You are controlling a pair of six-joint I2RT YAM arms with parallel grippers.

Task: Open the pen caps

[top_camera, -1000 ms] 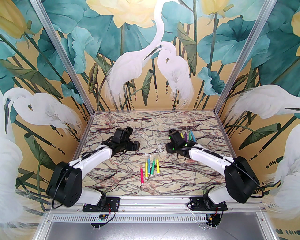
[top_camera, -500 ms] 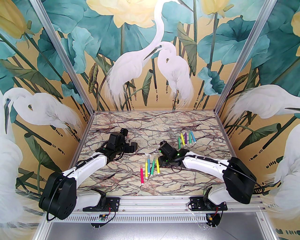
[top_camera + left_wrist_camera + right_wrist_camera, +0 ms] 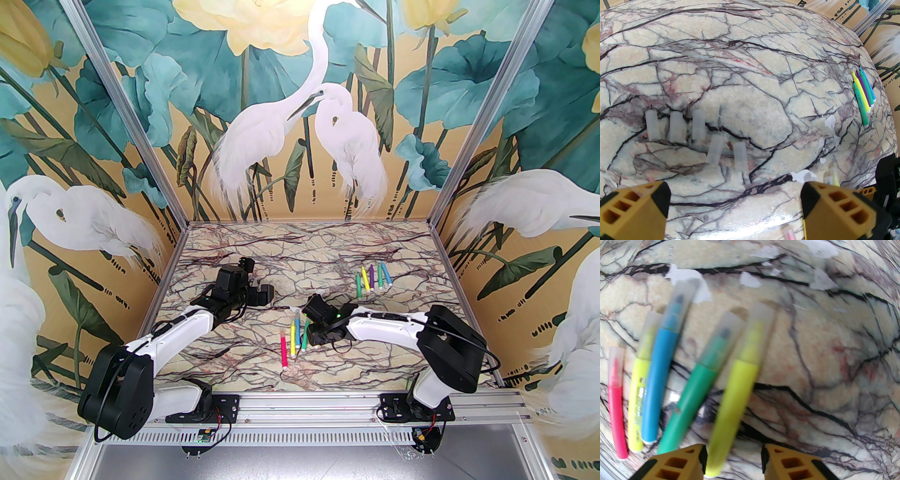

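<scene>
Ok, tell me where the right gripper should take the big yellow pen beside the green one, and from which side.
Take the yellow pen on its barrel, leaving the clear cap free. Come straight down from above, closing across its width: it lies flat on the table. The right gripper straddles its tail end, jaws apart; the green pen lies close alongside.
</scene>
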